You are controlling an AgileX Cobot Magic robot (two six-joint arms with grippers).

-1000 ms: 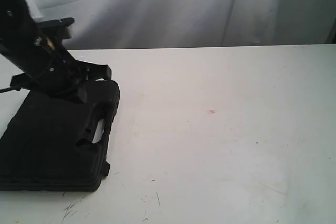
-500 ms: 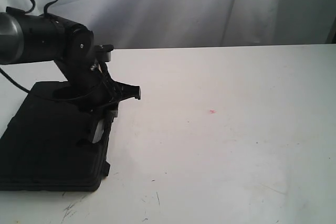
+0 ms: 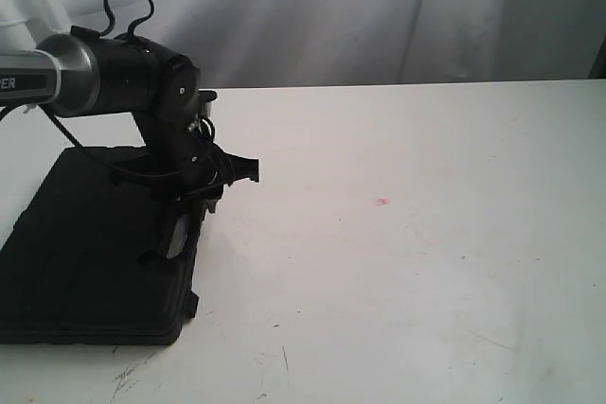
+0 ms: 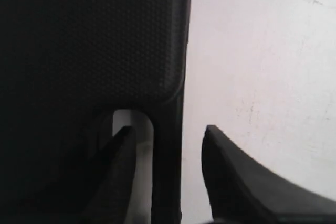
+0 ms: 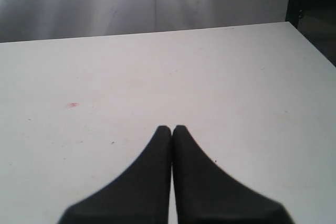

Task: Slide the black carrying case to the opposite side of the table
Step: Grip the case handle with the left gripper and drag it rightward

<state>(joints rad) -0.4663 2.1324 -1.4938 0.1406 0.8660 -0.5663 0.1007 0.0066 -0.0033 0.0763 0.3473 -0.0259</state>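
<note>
The black carrying case (image 3: 95,253) lies flat on the white table (image 3: 426,234) at the near left, its handle slot (image 3: 177,234) facing right. My left gripper (image 3: 216,186) hangs over the case's handle edge. In the left wrist view it (image 4: 169,129) is open and straddles the handle bar (image 4: 168,103): one finger is over the slot, the other outside the case above bare table (image 4: 262,77). Gaps show on both sides of the bar. My right gripper (image 5: 172,127) is shut on nothing above the table and is out of the exterior view.
A small red speck (image 3: 383,202) marks the tabletop right of the case and also shows in the right wrist view (image 5: 72,105). White tabletop stretches from the case to the right edge. A pale curtain (image 3: 331,7) hangs behind the table.
The left arm has swung right and come down, bringing its gripper from over the case's back to its handle edge. The case has not moved.
</note>
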